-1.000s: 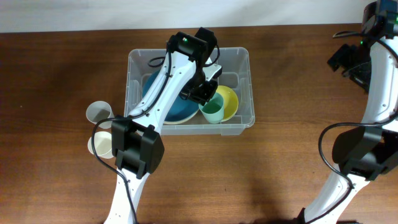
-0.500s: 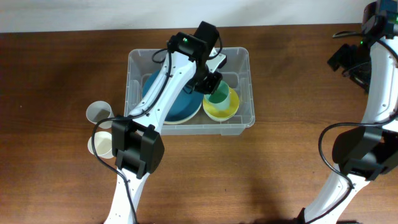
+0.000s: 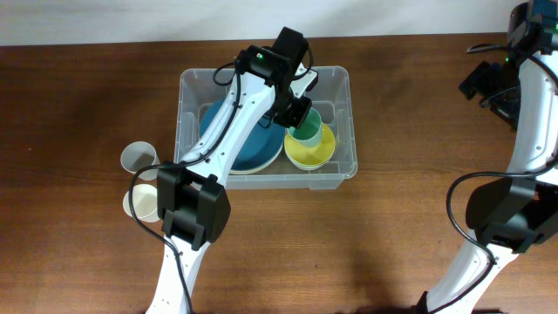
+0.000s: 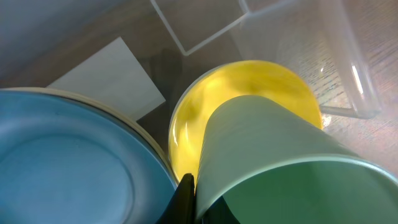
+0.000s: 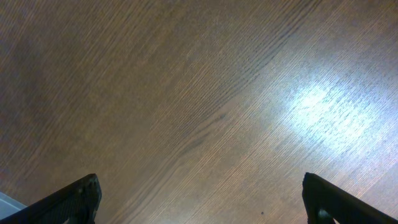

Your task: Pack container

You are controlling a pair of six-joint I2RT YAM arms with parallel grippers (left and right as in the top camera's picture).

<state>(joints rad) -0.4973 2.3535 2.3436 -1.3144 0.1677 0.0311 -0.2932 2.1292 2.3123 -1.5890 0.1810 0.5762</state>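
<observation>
- Pinching a pale green plastic cup [image 3: 307, 133] by its rim, the left gripper [image 3: 299, 118] is clamped tight over a round yellow plastic bowl [image 3: 319, 154].
- The large clear rectangular plastic container [image 3: 187, 87] sits mid-table, holding that bowl.
- Right gripper [image 5: 202, 198] gapes wide, empty.
- Released tilted, the cup may topple off the bowl.

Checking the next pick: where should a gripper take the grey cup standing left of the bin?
Probably by the rim, from above: the grey cup stands upright with its mouth open, so one finger can go inside the wall. Take the side away from the cream cup close beside it.
</observation>
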